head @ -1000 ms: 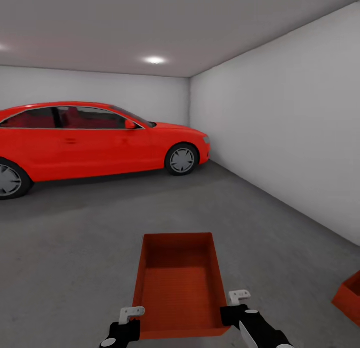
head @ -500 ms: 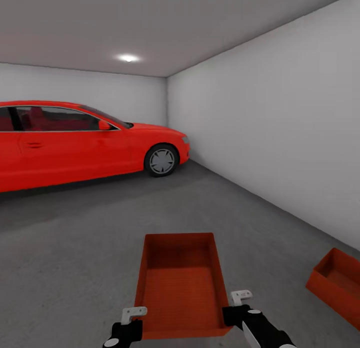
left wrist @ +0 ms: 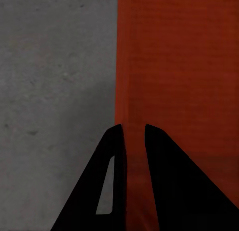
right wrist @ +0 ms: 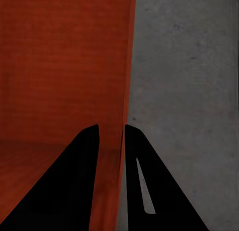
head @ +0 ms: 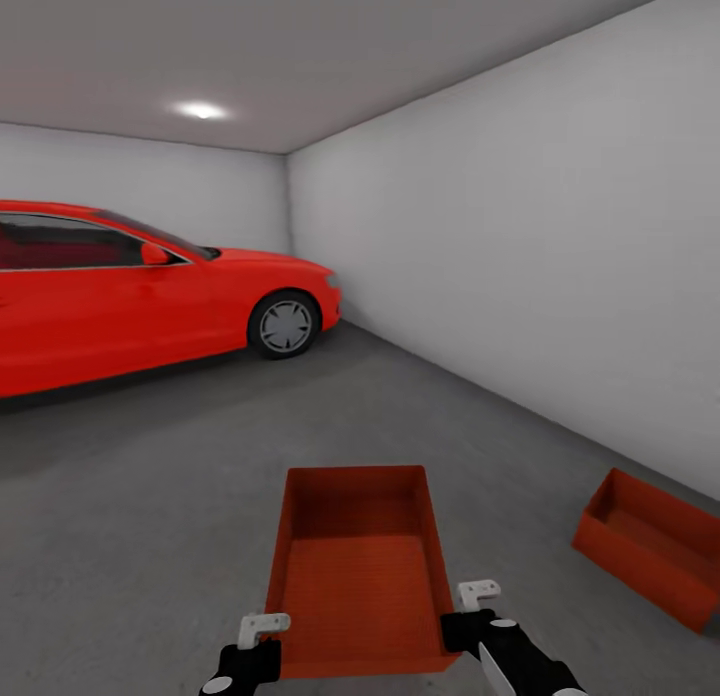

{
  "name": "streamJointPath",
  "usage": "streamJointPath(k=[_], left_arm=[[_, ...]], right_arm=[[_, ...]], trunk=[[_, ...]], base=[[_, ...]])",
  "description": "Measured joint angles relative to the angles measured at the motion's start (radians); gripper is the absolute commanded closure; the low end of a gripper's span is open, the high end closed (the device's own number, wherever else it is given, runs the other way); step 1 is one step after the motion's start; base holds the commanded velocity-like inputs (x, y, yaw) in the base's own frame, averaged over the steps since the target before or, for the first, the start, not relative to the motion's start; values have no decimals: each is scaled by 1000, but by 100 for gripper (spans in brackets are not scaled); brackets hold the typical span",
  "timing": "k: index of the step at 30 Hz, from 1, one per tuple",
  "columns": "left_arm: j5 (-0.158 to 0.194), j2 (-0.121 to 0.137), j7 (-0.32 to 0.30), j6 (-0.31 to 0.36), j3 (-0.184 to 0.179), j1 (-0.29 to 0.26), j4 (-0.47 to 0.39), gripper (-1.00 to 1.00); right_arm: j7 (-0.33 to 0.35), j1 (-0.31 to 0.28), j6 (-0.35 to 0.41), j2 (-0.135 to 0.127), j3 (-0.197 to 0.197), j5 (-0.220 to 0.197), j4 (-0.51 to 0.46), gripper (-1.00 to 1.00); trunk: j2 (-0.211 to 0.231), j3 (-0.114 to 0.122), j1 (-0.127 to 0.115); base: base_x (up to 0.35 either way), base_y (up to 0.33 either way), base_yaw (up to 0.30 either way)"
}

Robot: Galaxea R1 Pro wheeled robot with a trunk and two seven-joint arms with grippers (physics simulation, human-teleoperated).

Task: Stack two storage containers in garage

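The carried storage container [head: 358, 566], an open-topped orange-red bin, is held level in front of the robot above the dark grey concrete floor [head: 150, 516], its long walls running away from the camera. The left gripper [left wrist: 133, 134] is closed across the container's left wall near the near corner, one finger inside and one outside, and the right gripper [right wrist: 111, 132] clamps the right wall likewise. The second storage container [head: 650, 546] rests on the floor near the pale grey wall [head: 520, 236], well apart, with a red car [head: 140, 296] beyond.
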Motion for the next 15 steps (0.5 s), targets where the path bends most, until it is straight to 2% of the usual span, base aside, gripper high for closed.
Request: streamJointPath(k=[6,15], left_arm=[[1,10,-14,0,4,0,0,100],[0,-4,5,0,-2,0,0,100]], right_arm=[[-14,0,1,11,2,-2,0,100],[4,0,1,-4,0,-1,0,100]], trunk=[[0,2,0],[0,6,0]], base=[[103,150,-285],[17,21,-285]])
